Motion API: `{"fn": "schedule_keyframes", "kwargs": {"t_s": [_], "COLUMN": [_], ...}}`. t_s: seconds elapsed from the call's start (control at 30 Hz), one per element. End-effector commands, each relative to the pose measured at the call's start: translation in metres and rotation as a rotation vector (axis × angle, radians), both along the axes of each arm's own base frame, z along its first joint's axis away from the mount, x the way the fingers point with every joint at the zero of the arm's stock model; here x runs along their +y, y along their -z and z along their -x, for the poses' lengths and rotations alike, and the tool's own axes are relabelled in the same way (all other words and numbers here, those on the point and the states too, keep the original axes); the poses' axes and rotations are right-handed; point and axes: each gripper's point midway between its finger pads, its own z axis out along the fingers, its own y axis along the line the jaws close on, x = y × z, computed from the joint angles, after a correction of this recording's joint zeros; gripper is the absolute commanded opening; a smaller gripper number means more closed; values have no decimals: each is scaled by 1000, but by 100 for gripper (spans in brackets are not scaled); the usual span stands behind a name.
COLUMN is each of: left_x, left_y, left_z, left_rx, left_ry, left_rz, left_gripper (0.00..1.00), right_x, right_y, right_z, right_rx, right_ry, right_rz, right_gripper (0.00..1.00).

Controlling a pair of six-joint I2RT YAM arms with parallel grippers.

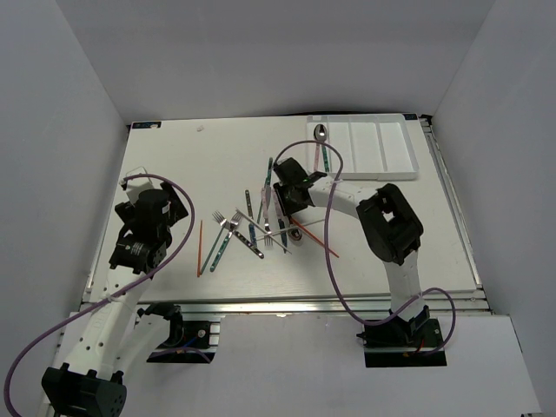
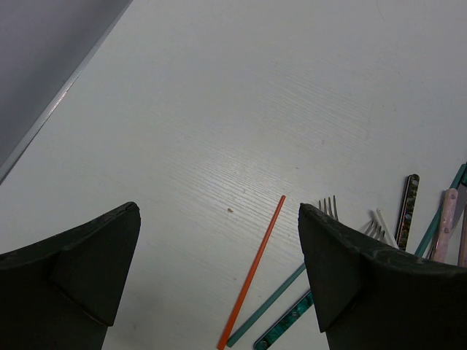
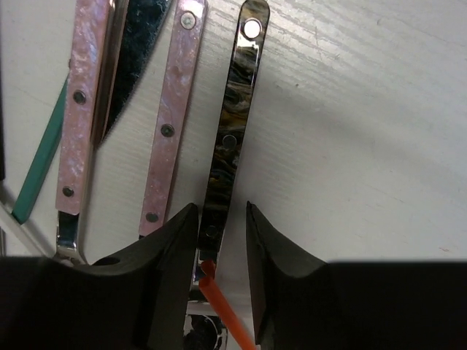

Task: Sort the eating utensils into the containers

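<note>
The utensils lie in a loose pile (image 1: 256, 228) at the table's middle: forks, knives and pink, teal and dark handles. The white tray (image 1: 375, 148) sits at the far right, with a teal-handled spoon (image 1: 322, 139) in its leftmost slot. My right gripper (image 1: 287, 198) is low over the pile. In the right wrist view its jaws (image 3: 221, 211) are narrowly open and straddle a dark marbled handle (image 3: 233, 124); the left finger touches it and the right stands just off. An orange-red chopstick (image 3: 222, 302) lies over the handle's lower end. My left gripper (image 2: 219, 219) is wide open and empty above an orange chopstick (image 2: 255, 266).
Two pink handles (image 3: 171, 124) and a knife blade (image 3: 139, 44) lie just left of the dark handle. A teal stick (image 2: 270, 310) and fork tines (image 2: 330, 206) lie right of the orange chopstick. White walls enclose the table (image 1: 174, 165) on three sides.
</note>
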Motion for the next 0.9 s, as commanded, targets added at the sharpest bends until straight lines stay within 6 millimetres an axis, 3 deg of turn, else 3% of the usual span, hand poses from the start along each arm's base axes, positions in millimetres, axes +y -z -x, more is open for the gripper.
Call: {"fn": "schedule_keyframes", "kwargs": {"t_s": [0.0,0.13,0.17,0.2,0.27,0.47,0.6,0.77,0.87], "left_x": [-1,-1,-2,-2,-2,-3,-2,-2,-2], "left_y": [-2,-1,-1,-1,-1,0,-2,-2,-2], "left_z": [1,0,0,0,0,-1,0,1,1], "left_rx": [-9,-7,-7,-7,-6,-4,-11,-11,-13], "left_ry": [6,9,11,12,13,17,15,11,11], "left_rz": [0,0,1,1,2,2,4,2,2], "left_gripper": [98,98,98,98,98,98,98,98,98], "right_x": [14,12,11,7,17,33,35,52,58], "right_y": [-8,-4,-4,-7,-24,-118,-144,-190,-207], "right_z": [-9,-14,-17,-25,-35,-69,-79,-60,-55], "right_rx": [-21,-26,-38,-69,-115,-353,-457,-460,-428], "right_ry": [1,20,36,71,107,185,137,43,5], "right_rz": [-30,3,10,27,-47,-316,-323,-551,-665], "right_gripper": [38,27,17,1,0,0,0,0,0]}}
